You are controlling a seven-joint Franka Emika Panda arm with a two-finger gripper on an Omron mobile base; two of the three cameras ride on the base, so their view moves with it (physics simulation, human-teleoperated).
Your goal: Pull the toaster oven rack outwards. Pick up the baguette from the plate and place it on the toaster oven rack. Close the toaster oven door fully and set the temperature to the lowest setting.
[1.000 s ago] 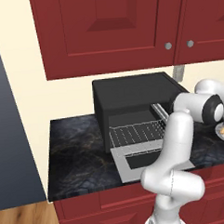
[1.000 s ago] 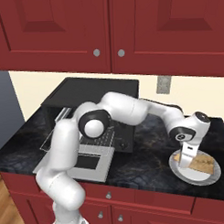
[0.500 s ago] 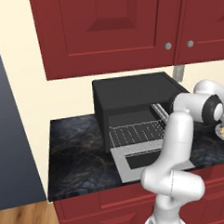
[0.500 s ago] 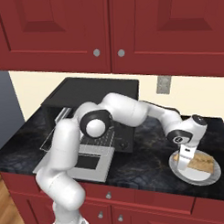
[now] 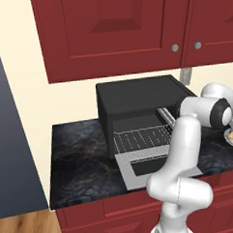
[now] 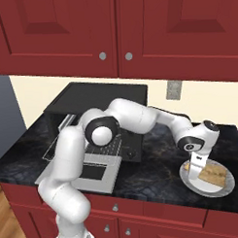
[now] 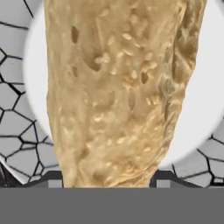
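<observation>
- The fingers (image 6: 197, 172) reach down over the plate (image 6: 192, 181) near the table's (image 6: 157, 173) front right corner.
- They straddle the baguette (image 7: 118, 92), one fingertip at each side; whether they actually grip it cannot be told.
- The toaster oven (image 5: 137, 100) stands toward the table's back edge, its door (image 5: 155, 167) lowered flat and its rack (image 5: 141, 138) drawn out.

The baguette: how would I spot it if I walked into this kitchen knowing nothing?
Find the black toaster oven on the dark stone counter, then look along the counter toward the wall socket side for a round grey plate. The baguette lies on it, under the robot's gripper. It is the one golden-tan, seed-flecked, crusty thing among black, grey and white.
</observation>
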